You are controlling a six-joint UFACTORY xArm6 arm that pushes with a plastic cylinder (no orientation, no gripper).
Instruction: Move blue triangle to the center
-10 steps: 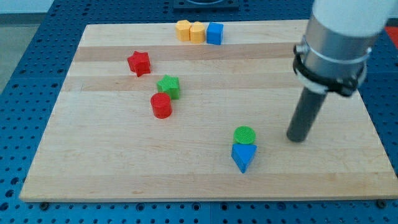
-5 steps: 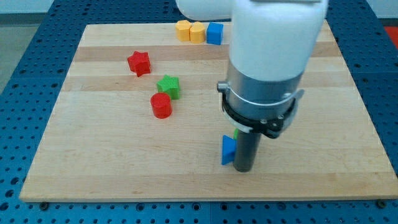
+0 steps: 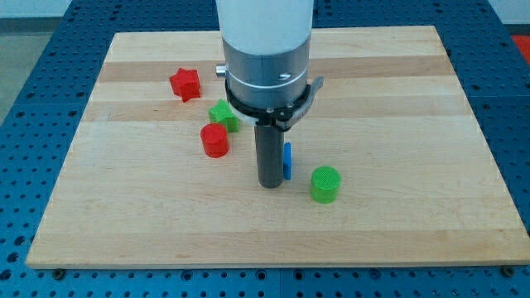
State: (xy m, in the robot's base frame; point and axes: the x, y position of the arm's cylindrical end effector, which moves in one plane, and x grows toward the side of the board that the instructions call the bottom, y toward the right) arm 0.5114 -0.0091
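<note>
Wooden board (image 3: 464, 124) under our arm (image 3: 265, 50) – no gripper, just a rod holding nothing; my tip (image 3: 270, 185) touches blue triangle (image 3: 287, 161), mostly hidden behind the rod near centre – green cylinder (image 3: 325, 184) near, view's right

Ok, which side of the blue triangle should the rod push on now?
Only a sliver of the blue triangle shows, on the view's right of my tip, seemingly touching. Its faces are hidden; probably push its near side toward the back, clear of the green cylinder.
</note>
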